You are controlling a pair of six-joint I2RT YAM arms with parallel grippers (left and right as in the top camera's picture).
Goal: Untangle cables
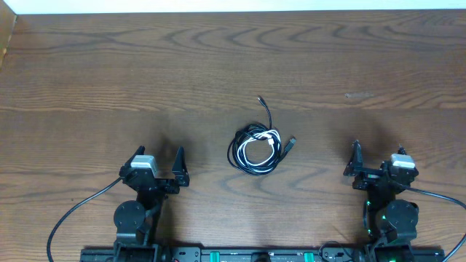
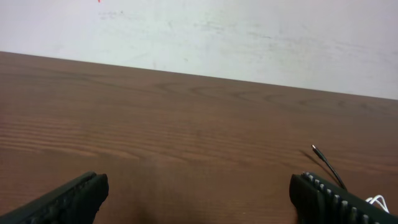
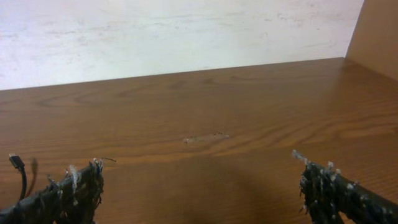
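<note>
The cables (image 1: 256,150) lie in one small coil at the middle of the table. The black cable (image 1: 265,113) runs out of the coil toward the far side, and one of its plugs (image 1: 291,141) sticks out at the coil's right. The white cable (image 1: 262,137) loops inside the coil. My left gripper (image 1: 157,157) stands open to the left of the coil, nothing between its fingers (image 2: 69,198). My right gripper (image 1: 380,161) stands open to the coil's right, also empty. The left wrist view catches the black cable's end (image 2: 324,160) and a bit of white cable (image 2: 377,200) at far right. The right wrist view shows a black plug (image 3: 17,163) at far left.
A pale wall (image 2: 199,31) runs along the table's far edge. A wooden side panel (image 3: 380,31) stands at the far right. A small pale scuff (image 3: 205,137) marks the wood ahead of the right gripper. Thick black arm wires (image 1: 69,215) trail near the front edge.
</note>
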